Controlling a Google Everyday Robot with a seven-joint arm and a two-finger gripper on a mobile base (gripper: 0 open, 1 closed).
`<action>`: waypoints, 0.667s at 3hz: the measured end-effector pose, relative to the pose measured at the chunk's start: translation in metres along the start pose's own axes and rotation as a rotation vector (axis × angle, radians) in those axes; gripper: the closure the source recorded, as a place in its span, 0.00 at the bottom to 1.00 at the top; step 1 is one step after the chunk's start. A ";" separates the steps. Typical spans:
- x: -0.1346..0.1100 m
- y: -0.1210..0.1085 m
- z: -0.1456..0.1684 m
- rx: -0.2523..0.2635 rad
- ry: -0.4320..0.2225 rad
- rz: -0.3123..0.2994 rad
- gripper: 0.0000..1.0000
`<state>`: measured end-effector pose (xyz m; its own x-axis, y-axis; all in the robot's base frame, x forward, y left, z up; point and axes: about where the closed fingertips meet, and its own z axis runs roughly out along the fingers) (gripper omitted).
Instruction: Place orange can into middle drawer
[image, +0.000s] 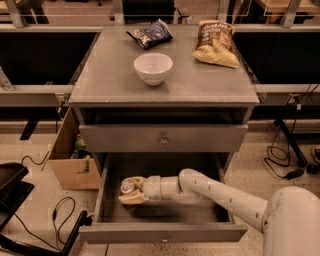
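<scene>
The orange can (127, 187) is sitting in the left part of the open middle drawer (165, 233), silver top facing up and toward the camera. It is tilting slightly, and whether its base is touching the grey floor cannot be told. The gripper (131, 194) is reaching in from the right on the end of the white arm (225, 197), and its tan fingers are clamping around the can's body just below the rim. In judgement, the can is behaving as a light, stiff but thin-walled item: smooth and somewhat slippery metal that dents under a hard squeeze and tips easily because it is tall and slim. The mid-body hold across its width is looking the soundest, and the present grip, being high, is leaving the base free to swing. Behind, the upper drawer front (200, 137) is standing closed. Above it, the cabinet top (200, 85) is carrying a white bowl (153, 68), and farther back a dark snack bag (150, 34) and a yellow chip bag (216, 42) are lying well apart from the work.
</scene>
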<state>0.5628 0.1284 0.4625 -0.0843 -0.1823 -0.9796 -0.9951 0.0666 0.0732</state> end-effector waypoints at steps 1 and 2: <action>0.009 -0.002 -0.002 0.031 -0.012 -0.003 1.00; 0.010 -0.002 -0.002 0.032 -0.013 -0.003 0.82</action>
<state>0.5641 0.1250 0.4533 -0.0802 -0.1698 -0.9822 -0.9931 0.0978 0.0642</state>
